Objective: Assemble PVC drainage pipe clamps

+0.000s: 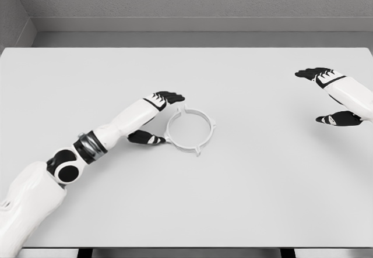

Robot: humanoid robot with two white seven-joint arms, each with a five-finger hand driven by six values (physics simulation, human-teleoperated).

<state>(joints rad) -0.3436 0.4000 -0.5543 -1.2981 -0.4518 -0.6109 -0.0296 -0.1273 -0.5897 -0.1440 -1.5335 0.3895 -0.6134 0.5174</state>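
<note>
White clamp ring (190,129), left hand (158,118) perhaps touching

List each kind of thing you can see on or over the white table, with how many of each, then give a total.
Pipe clamp ring, white, lying flat: 1
Robot hands, black fingers: 2, the left hand at the ring's left rim, the right hand open over the table's right side
Table: 1
Total: 4

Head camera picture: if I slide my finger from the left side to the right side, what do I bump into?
Left hand → white ring clamp → bare table → right hand.
</note>
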